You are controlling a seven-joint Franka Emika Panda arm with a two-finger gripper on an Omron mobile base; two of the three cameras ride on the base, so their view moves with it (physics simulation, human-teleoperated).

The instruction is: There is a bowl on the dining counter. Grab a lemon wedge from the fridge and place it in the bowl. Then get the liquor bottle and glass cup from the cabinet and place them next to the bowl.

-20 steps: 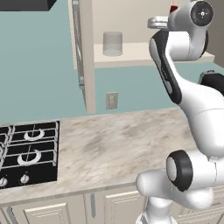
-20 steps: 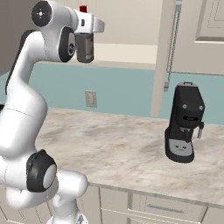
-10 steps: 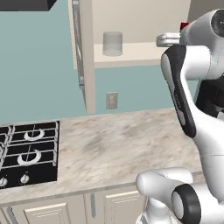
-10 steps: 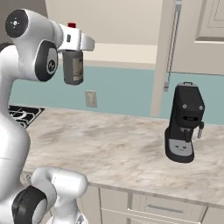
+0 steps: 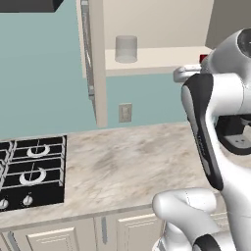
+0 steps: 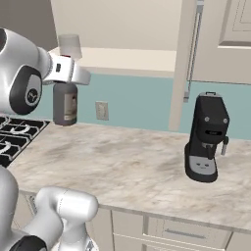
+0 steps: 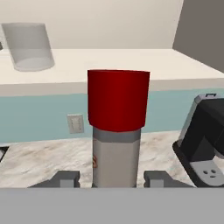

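My gripper (image 7: 114, 180) is shut on the liquor bottle (image 7: 117, 131), a dark grey-brown bottle with a red cap (image 7: 118, 99) that stands upright between the fingertips (image 7: 65, 178). In the right base view the liquor bottle (image 6: 65, 103) hangs above the wall counter's left end, below the hand (image 6: 68, 72). The left base view catches the red cap (image 5: 203, 59) just behind the arm. The glass cup (image 5: 126, 49) stands on the open cabinet's shelf, and it is seen too as a pale tumbler (image 6: 70, 46) up and left of the bottle (image 7: 28, 46).
A black coffee machine (image 6: 208, 139) stands on the marble wall counter (image 6: 127, 166) at the right. A gas stove (image 5: 29, 169) lies at the left. The cabinet door (image 5: 93, 59) hangs open beside the shelf, its other door (image 6: 188, 59) open at the right.
The arm has swung the bottle away from the cabinet shelf, down and to the left in the right base view. The glass cup has stayed on the shelf.
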